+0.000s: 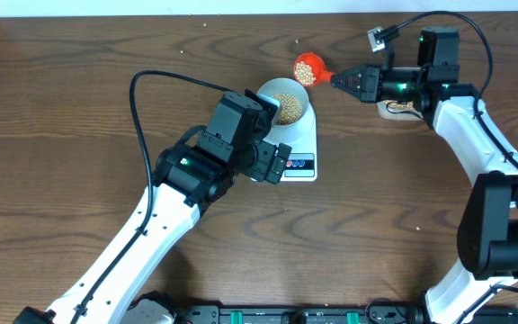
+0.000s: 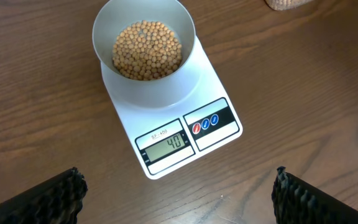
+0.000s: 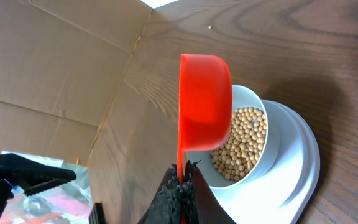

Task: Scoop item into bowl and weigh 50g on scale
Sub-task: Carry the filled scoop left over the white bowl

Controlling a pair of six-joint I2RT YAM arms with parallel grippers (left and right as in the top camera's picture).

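The pale bowl (image 1: 288, 101) stands on the white scale (image 1: 302, 155) and holds many tan beans (image 2: 146, 50). The scale display (image 2: 166, 144) reads 40. My right gripper (image 1: 338, 81) is shut on the handle of an orange scoop (image 1: 309, 67) with beans in it, held just beyond the bowl's far rim. In the right wrist view the scoop (image 3: 204, 102) hangs beside and above the bowl (image 3: 253, 140), with my fingers (image 3: 182, 177) pinching its handle. My left gripper (image 2: 179, 193) is open and empty, hovering near the scale's front edge.
A clear container of beans (image 1: 403, 108) sits behind my right arm at the back right; its edge shows in the left wrist view (image 2: 288, 4). A cardboard wall (image 3: 48, 56) stands at the table's left side.
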